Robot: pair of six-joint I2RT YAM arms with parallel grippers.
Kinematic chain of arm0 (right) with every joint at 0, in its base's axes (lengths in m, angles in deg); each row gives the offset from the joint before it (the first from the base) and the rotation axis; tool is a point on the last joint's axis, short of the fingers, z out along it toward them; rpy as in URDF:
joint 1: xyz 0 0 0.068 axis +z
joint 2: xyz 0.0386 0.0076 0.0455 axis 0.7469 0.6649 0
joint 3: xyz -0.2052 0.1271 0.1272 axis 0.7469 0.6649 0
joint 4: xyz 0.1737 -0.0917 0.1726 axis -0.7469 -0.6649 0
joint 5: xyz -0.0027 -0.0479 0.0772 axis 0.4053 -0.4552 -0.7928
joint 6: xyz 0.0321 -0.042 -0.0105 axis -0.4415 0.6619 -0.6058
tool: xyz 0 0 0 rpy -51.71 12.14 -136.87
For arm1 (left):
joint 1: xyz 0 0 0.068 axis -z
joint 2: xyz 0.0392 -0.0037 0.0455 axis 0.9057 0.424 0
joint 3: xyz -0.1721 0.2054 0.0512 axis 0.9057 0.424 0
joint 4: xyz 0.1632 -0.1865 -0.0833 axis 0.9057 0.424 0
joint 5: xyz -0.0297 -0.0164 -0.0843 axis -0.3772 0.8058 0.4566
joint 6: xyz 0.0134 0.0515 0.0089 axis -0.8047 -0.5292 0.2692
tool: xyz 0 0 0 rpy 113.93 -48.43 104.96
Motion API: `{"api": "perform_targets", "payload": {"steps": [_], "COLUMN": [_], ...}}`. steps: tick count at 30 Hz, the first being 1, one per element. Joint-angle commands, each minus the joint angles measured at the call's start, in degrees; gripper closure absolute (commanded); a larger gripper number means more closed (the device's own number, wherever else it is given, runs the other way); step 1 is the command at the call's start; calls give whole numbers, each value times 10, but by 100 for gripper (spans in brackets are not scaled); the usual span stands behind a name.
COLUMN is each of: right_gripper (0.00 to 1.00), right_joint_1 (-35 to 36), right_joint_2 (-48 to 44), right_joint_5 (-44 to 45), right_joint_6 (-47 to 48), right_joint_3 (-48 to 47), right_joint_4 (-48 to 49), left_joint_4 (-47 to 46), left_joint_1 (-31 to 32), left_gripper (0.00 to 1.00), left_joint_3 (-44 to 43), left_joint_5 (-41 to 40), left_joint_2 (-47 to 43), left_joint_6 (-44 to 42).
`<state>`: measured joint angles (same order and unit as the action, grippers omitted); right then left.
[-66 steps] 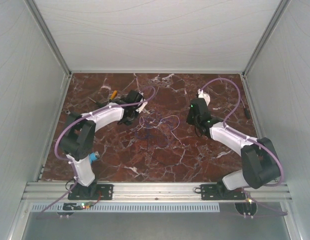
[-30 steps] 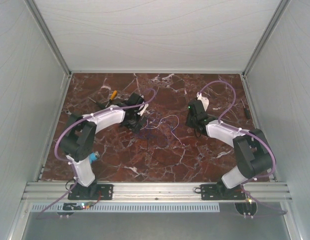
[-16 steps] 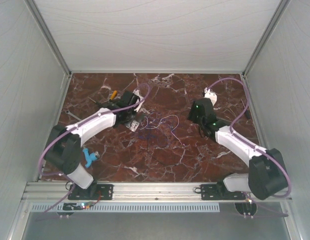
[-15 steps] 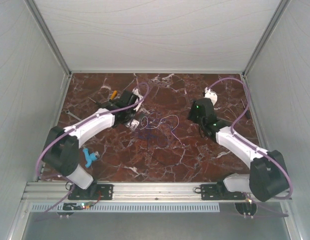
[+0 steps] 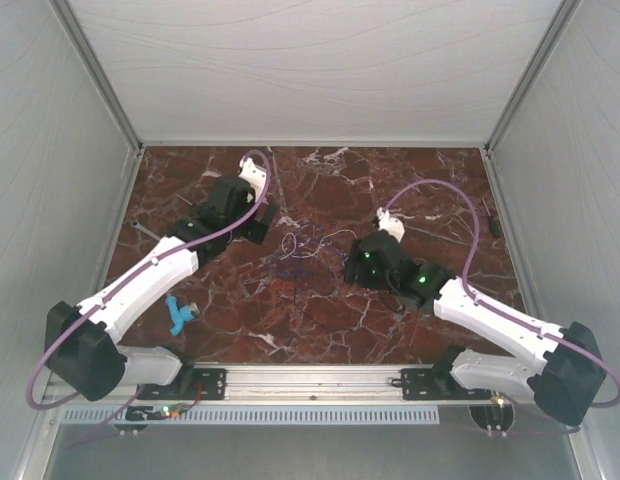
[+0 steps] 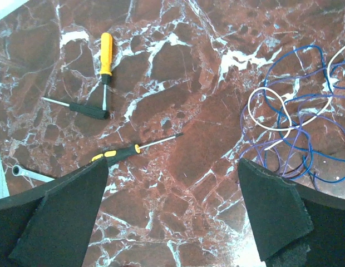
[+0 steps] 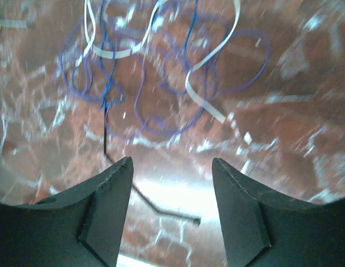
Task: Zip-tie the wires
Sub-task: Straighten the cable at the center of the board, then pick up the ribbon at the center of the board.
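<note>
reach phase, nothing picked yet. right gripper (image 7: 171, 164) hangs low over the table (image 5: 320, 320), jaws spread, nothing between them. wires (image 7: 156, 72) lie at its 12 o'clock, a loose blue/white tangle mid-table. the thin black line running from the tangle down between the fingers looks like the zip tie (image 7: 181, 217). the right wrist view is blurred, so treat that as a guess. its end sits at about 6 o'clock of the gripper, flat on the marble.

left gripper (image 6: 172, 167) is also spread and empty, at 10 o'clock of the tangle in the top view. in its own view the wires are at 2 o'clock. screwdrivers (image 6: 106, 53) and a wrench (image 6: 28, 173) lie at its 10 o'clock; leave them.

next, i'd say: drop the right straight onto the black strip and pinch it. it's thin and flat, so your fingertips need to reach the marble. then bring the left over to bunch the loops so the tie can go round. risk: snagging a wire loop along with the strip.
</note>
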<state>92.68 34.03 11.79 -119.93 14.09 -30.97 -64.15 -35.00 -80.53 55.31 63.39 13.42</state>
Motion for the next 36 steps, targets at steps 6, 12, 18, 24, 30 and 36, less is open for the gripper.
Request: {"api": "perform_targets", "payload": {"steps": [6,12,18,24,30,36], "right_gripper": [43,45,45,45,45,46], "right_joint_1": [141,215,253,256,247,233], "right_joint_2": [43,124,189,242,277,294], "right_joint_5": [26,54,80,82,114,99], "right_joint_6": [-333,-488,-558,-594,-607,-598], "right_joint_3": [6,-36,-78,-95,-96,-80], "right_joint_4": [-157,-223,-254,-272,-268,-260], "left_joint_4": [-57,-57,-56,-53,-50,-47], "left_joint_1": [-10,-10,-10,-10,-10,-10], "left_gripper": [0,0,0,0,1,1], "left_joint_3": [6,8,9,9,7,6], "left_joint_5": [-12,-3,15,26,37,37], "left_joint_2": [-45,-48,-48,-45,-44,-39], "left_joint_6": [-2,-2,-2,-1,2,0]}}
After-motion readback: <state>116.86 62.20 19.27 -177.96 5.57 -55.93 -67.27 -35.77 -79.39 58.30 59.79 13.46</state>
